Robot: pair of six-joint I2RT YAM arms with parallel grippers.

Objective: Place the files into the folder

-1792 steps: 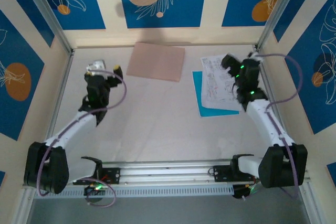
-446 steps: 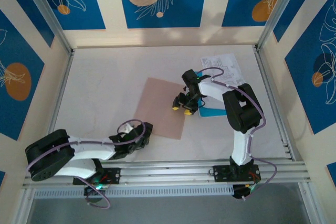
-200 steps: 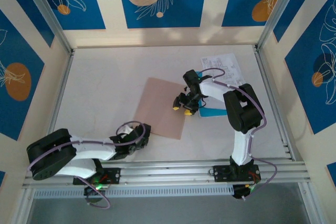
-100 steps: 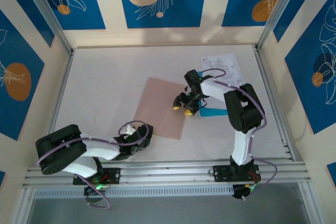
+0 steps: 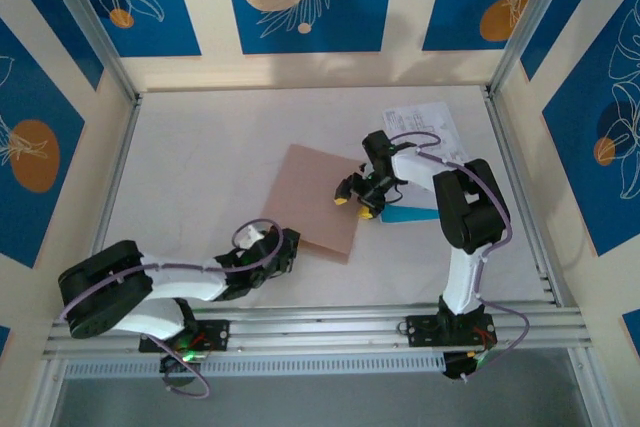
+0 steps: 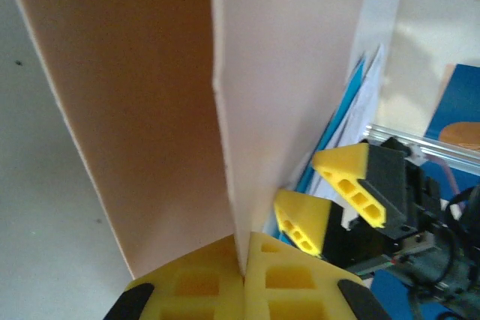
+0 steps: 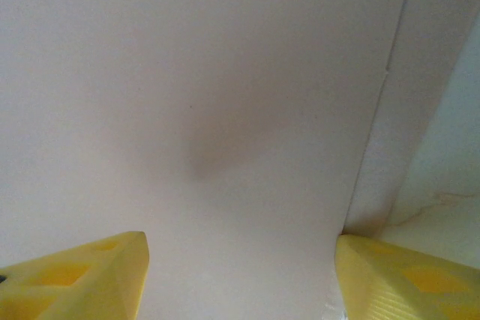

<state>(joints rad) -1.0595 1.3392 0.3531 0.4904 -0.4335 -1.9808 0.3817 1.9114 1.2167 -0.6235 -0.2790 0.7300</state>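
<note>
The pinkish-tan folder lies mid-table. My left gripper is shut on its near corner. In the left wrist view the folder's cover is pinched between the yellow fingertips and stands up off the lower leaf. My right gripper is open at the folder's right edge, its fingers just beyond the raised cover. In the right wrist view the right gripper is spread wide over the folder's pale surface. The files, white printed sheets on a cyan sheet, lie right of the folder, partly under the right arm.
Aluminium rails and blue-patterned walls enclose the table. The bare tabletop stretches left of the folder. The arm bases sit on the rail at the near edge.
My left gripper has come down and well across to the folder's corner, and the folder has moved from the far side toward the near edge. My right gripper has come down and well to the left, still open.
</note>
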